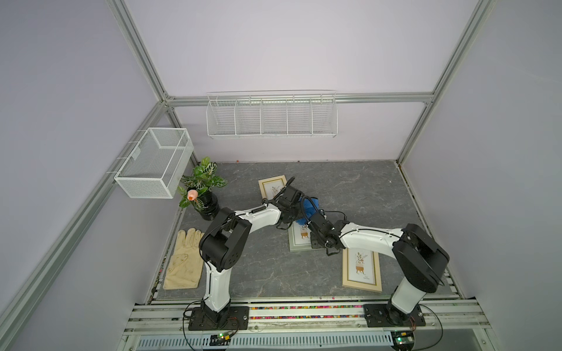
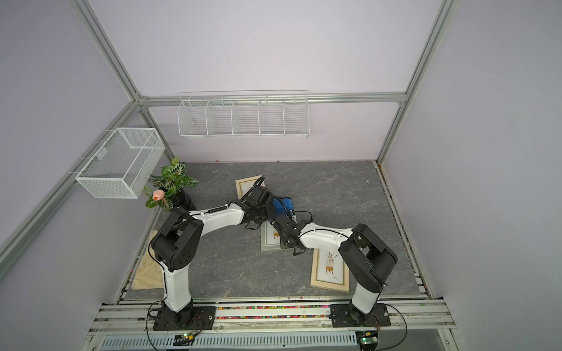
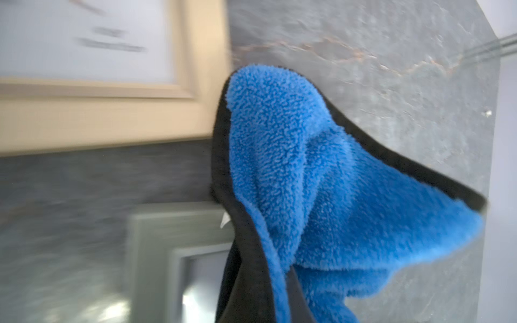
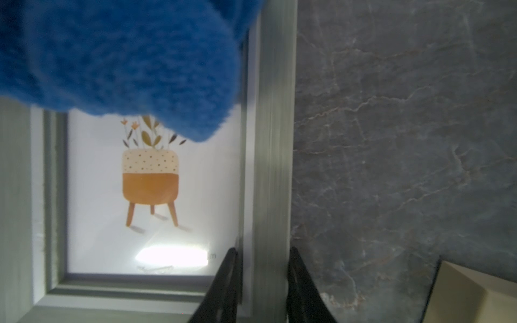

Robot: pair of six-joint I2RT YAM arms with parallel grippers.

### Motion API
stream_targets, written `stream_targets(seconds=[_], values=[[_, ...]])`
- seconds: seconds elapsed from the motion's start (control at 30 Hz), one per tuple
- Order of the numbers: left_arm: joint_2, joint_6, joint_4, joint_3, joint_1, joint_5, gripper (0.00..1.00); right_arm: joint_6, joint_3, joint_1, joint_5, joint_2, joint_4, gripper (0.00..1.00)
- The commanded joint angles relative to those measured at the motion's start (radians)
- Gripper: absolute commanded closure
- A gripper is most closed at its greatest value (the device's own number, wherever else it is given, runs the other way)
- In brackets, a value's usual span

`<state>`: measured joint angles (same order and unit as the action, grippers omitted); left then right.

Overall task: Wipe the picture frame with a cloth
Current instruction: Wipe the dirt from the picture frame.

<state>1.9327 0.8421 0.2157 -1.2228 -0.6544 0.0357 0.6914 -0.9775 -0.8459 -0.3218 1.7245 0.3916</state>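
In both top views the two arms meet at the middle of the picture, over a grey-green picture frame (image 1: 299, 246) (image 2: 269, 246) that lies flat on the grey marbled surface (image 1: 258, 270); the blue cloth (image 1: 310, 206) (image 2: 285, 204) is bunched just above that frame's upper end. The left pincer (image 1: 292, 216) is clenched on the cloth, though its fingers are hidden; in the left wrist view the cloth (image 3: 307, 181), with its dark edge, fills the centre and lower right. In the right wrist view the right pincer (image 4: 263, 253) sits at the bottom centre, grasping the frame's side rail (image 4: 277, 139), one black finger on each side; the cloth (image 4: 112, 56) covers the upper left, over the top of the potted-plant print; whether it touches the glass I cannot tell. A beige frame (image 1: 272, 188) lies above centre and another (image 1: 362, 267) at lower right; a beige glove (image 1: 184, 261) lies at lower left, with a potted plant (image 1: 202, 188) above it.
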Motion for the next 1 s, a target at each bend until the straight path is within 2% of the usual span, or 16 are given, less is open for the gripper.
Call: stream_targets(seconds=[0.0,0.13,0.37,0.6,0.77,0.97], values=[[-0.051,-0.037,0.045,0.058,0.065,-0.04,1.0,-0.006,0.035,0.002,-0.035,0.011,0.075,0.82],[-0.045,-0.03,0.035,0.064,0.053,-0.031,1.0,-0.006,0.035,0.001,-0.039,0.012,0.076,0.82],[0.019,0.016,0.022,0.005,-0.065,-0.002,1.0,-0.007,0.031,0.004,-0.044,0.009,0.087,0.82],[-0.155,0.013,0.049,0.22,-0.07,-0.067,1.0,-0.008,0.029,0.009,-0.043,0.019,0.084,0.82],[-0.296,0.046,0.064,0.38,-0.104,-0.06,1.0,-0.016,0.017,0.013,-0.043,0.029,0.087,0.82],[-0.295,0.086,0.004,0.413,-0.127,-0.014,1.0,-0.01,0.007,0.013,-0.037,0.038,0.089,0.82]])
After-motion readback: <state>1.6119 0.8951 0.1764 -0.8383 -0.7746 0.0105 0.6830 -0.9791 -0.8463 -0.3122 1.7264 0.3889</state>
